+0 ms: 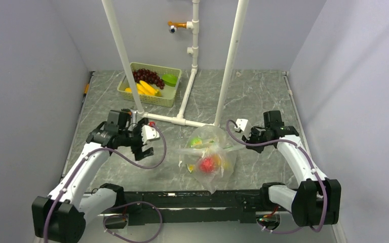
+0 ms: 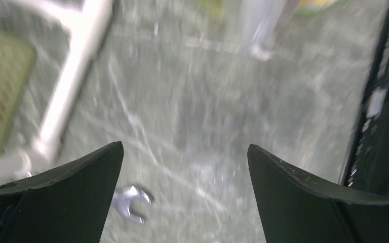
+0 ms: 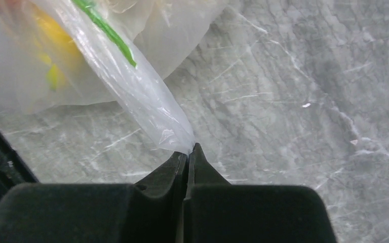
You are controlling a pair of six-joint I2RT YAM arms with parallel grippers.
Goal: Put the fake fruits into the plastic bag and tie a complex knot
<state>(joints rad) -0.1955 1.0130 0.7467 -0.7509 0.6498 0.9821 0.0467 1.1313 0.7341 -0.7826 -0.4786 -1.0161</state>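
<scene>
The plastic bag [image 1: 210, 159] lies on the table between the arms. A red fruit [image 1: 207, 164] and a green one [image 1: 196, 142] show through the film, with yellow beside them. The film is bunched across the bag's top [image 1: 211, 148], with tails sticking out left and right. My right gripper [image 1: 244, 139] is at the right tail. In the right wrist view it [image 3: 188, 151] is shut on a stretched strip of the bag [image 3: 131, 81]. My left gripper [image 1: 146, 147] hangs left of the bag, apart from it. In the left wrist view it [image 2: 185, 146] is open with nothing between its fingers.
A pale green basket [image 1: 168, 98] at the back left holds purple grapes [image 1: 148, 76], yellow bananas [image 1: 144, 88] and a green piece [image 1: 169, 79]. A white pipe frame [image 1: 180, 120] stands behind the bag. A silver wrench [image 2: 129, 202] lies on the table under my left gripper.
</scene>
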